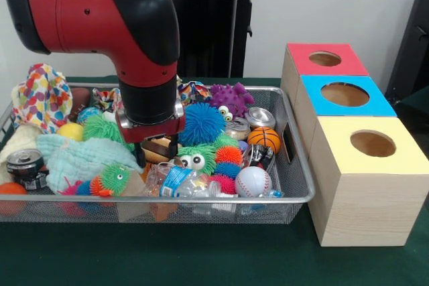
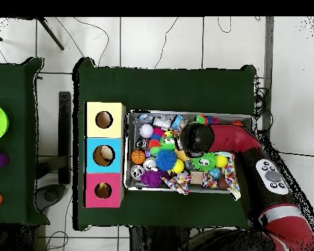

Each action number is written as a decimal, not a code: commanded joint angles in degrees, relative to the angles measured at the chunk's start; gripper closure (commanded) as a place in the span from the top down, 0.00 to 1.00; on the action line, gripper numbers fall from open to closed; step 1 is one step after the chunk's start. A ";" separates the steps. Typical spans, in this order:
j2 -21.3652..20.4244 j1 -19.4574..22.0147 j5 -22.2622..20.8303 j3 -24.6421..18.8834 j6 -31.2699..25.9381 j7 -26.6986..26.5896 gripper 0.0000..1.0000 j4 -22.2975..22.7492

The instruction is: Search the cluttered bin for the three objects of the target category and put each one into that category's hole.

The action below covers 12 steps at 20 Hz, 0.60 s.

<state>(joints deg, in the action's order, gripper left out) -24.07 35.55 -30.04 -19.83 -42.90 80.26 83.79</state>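
Bin (image 1: 298, 200) at 9 o'clock on the desk (image 1: 201, 259), still full of clutter; none of the three objects can be picked out, so sorting looks unstarted; arm descends vertically into the bin's centre, claw (image 1: 151, 144) buried among toys, opening cannot be told; red-topped box's hole (image 1: 325, 59) at 2 o'clock, apparently empty.

A plain pale grey wall (image 1: 348, 5) is filling the space behind the dark green cloth-covered table (image 1: 201, 259). From above, a white tiled floor (image 2: 159, 42) with thin black cables trailing over it is surrounding that table, and a second green-covered table (image 2: 16, 131) is standing beside it.
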 commanded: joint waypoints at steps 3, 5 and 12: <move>2.87 3.56 0.14 -3.09 -3.51 -6.54 1.00 7.60; 2.50 3.78 0.40 -3.47 -3.72 -6.60 1.00 8.12; 2.25 4.63 1.60 -4.75 -4.02 -6.53 1.00 9.53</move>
<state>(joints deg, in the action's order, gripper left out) -24.01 37.93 -28.44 -21.47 -42.88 80.26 85.41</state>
